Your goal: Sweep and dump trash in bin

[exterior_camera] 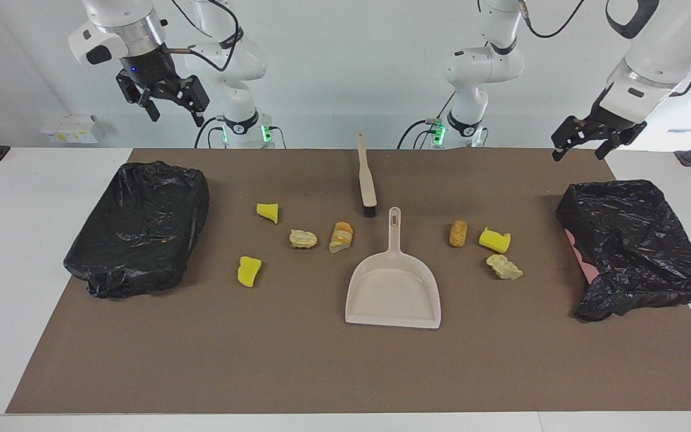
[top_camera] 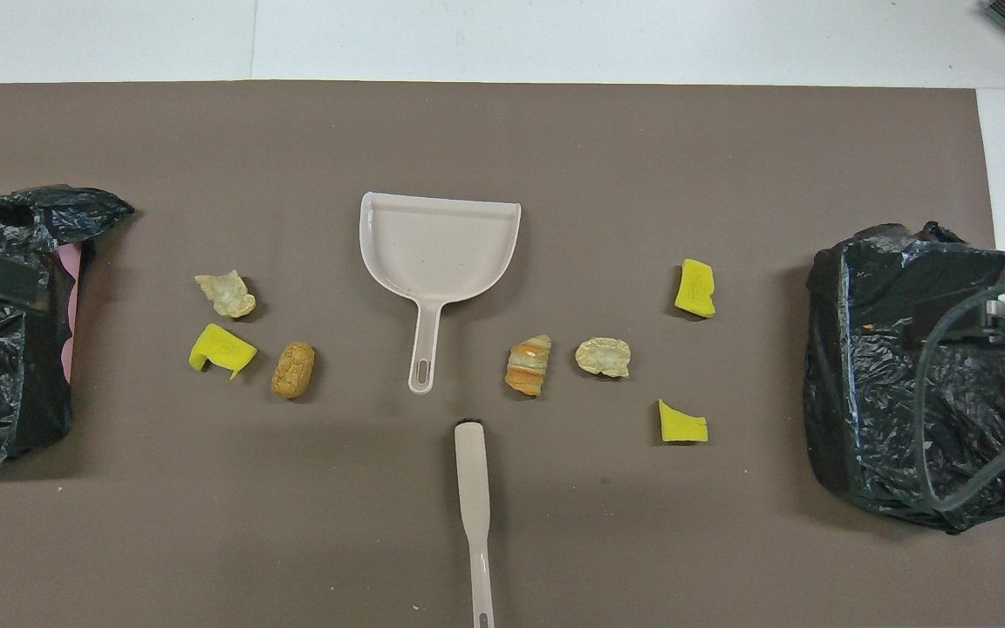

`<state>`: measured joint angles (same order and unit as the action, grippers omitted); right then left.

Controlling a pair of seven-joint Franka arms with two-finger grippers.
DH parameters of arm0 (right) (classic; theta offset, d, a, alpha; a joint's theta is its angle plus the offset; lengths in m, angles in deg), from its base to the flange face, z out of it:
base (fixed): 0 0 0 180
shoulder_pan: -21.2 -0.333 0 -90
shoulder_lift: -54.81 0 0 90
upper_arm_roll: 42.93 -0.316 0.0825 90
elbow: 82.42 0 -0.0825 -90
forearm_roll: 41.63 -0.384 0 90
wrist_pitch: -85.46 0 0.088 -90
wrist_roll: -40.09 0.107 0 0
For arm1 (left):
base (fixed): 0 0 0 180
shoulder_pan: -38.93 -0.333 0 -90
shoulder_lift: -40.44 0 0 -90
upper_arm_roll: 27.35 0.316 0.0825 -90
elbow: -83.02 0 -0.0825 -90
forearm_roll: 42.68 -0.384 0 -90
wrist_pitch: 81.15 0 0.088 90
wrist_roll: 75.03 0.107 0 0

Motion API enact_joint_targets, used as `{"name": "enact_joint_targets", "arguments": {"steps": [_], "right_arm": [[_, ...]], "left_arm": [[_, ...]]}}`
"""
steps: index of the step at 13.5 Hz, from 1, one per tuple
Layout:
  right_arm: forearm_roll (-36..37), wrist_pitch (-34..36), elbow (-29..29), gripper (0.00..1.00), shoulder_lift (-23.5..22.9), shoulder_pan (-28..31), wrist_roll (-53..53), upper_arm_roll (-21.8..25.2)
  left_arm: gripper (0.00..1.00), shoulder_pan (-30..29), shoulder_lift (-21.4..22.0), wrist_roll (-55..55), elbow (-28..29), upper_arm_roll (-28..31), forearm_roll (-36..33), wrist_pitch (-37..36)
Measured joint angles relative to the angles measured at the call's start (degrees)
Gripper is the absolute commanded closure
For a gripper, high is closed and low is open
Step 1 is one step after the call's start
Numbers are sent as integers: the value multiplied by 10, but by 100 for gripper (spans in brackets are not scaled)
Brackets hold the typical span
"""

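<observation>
Left gripper: I see my left gripper (exterior_camera: 597, 143) raised over the edge of the mat, above the bin (exterior_camera: 633, 246) at the left arm's end; its fingers are spread and hold nothing.
Right gripper: my right gripper (exterior_camera: 162, 102) hangs high over the mat's right edge, above the other bin (exterior_camera: 141, 228) at the right arm's end; fingers spread, nothing between them.
Trash against the jaws: all seven pieces lie flat on the brown mat (exterior_camera: 261, 360), well apart from both grippers and touched by neither.
Trash, left arm's end: I count three pieces between the dustpan and that bin: a tan lump (exterior_camera: 458, 233), a yellow foam piece (exterior_camera: 495, 240) beside it, and a pale lump (exterior_camera: 504, 267) farther from the robots.
Trash, right arm's end: four pieces: a striped orange lump (exterior_camera: 341, 237) nearest the dustpan, a pale lump (exterior_camera: 303, 239) beside it, a yellow wedge (exterior_camera: 267, 212) nearer the robots, and a yellow piece (exterior_camera: 249, 271) farther out.
Long axes: the tan lump and striped lump lie roughly lengthwise toward and away from the robots; the rest are too stubby for me to call.
Dustpan: the beige dustpan (exterior_camera: 393, 288) sits mid-mat, handle pointing toward the robots, mouth away.
Brush: the brush (exterior_camera: 367, 180) lies nearer the robots than the dustpan, dark bristle end close to the dustpan handle's tip, its handle pointing toward the robots.
</observation>
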<state>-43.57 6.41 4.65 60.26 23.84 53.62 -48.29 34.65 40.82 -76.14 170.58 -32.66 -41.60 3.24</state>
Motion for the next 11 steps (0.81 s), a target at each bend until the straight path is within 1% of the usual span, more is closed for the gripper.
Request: {"name": "enact_joint_targets", "arguments": {"steps": [11], "right_arm": [[1,-8,-1,0,0,0,-15,0]], "left_arm": [[0,2,-3,15,-1,-5,0,-12]]}}
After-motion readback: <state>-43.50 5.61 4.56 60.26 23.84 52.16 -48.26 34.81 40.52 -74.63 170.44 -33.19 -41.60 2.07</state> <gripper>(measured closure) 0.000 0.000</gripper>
